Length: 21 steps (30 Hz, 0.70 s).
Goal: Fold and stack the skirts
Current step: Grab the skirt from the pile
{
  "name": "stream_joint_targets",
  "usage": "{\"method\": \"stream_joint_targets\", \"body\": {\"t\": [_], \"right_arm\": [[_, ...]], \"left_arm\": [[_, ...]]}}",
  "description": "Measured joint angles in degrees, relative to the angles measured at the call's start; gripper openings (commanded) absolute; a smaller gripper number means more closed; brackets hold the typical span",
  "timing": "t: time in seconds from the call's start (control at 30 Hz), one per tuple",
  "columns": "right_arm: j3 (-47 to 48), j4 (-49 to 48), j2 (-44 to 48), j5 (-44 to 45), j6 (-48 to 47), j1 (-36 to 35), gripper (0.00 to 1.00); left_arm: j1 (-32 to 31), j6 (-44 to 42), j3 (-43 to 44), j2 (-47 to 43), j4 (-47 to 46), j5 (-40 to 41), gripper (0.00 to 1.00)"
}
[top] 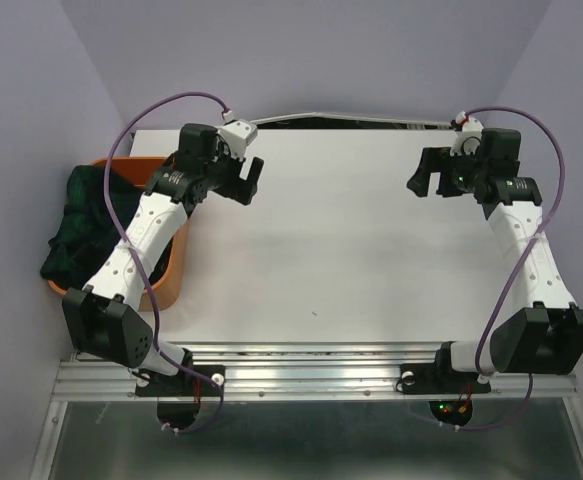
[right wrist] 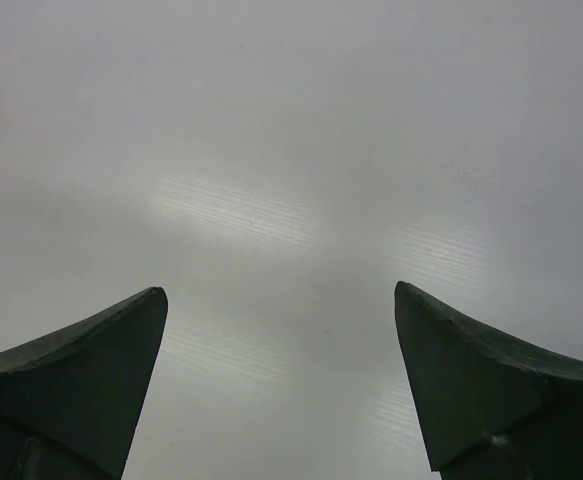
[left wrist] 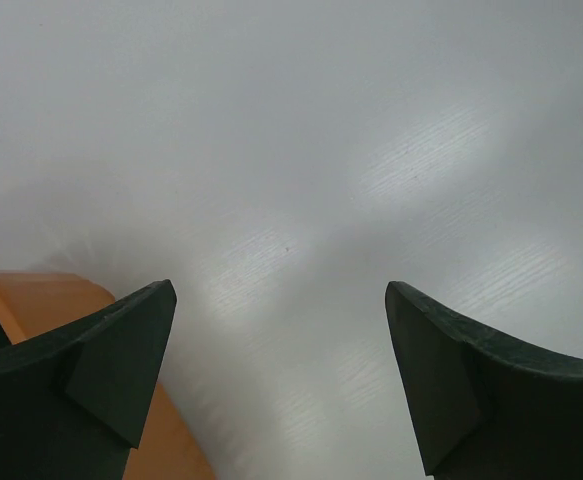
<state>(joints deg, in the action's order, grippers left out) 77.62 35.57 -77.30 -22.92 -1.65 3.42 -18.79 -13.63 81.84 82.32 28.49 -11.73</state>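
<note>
Jaws are standing wide apart on both arms, I am seeing. The left gripper [top: 248,180] is hovering over the table [top: 331,270]. The dark green plaid skirt [top: 81,225] is lying to its left and nearer to me, spilling from the orange basket [top: 168,275]. The right gripper [top: 423,180] is hanging well apart from that cloth.

White table [top: 351,250] had the orange basket [top: 174,265] sitting at its left edge; tiny dark speck [top: 314,313] near centre, toward the near side.
</note>
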Motion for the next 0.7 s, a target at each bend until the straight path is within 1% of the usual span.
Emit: {"method": "stream_joint_targets", "body": {"t": [0.17,0.3,0.4,0.53,0.67,0.7], "right_arm": [[0.0,0.07,-0.13,-0.07,-0.28,0.0,1.0],[0.0,0.24,-0.55,-0.24,-0.61,0.0,1.0],[0.0,0.72,-0.85,-0.31,-1.16,0.0,1.0],[0.0,2.03,-1.42,-0.24,-2.01,0.0,1.0],[0.0,2.69,-2.36,-0.26,-2.67,0.0,1.0],[0.0,2.73,-2.58,-0.26,-2.71,0.0,1.0]], "left_arm": [[-0.02,-1.92,4.2,0.37,2.03,0.79,0.98],[0.39,-3.32,11.8,2.14,5.77,1.44,0.98],[1.84,-3.91,15.04,3.06,7.76,0.42,0.98],[7.76,-4.0,19.69,4.46,12.17,0.66,0.98],[14.34,-3.45,25.0,6.45,15.85,5.4,0.98],[16.39,-3.21,25.73,6.56,16.61,8.09,0.98]]}}
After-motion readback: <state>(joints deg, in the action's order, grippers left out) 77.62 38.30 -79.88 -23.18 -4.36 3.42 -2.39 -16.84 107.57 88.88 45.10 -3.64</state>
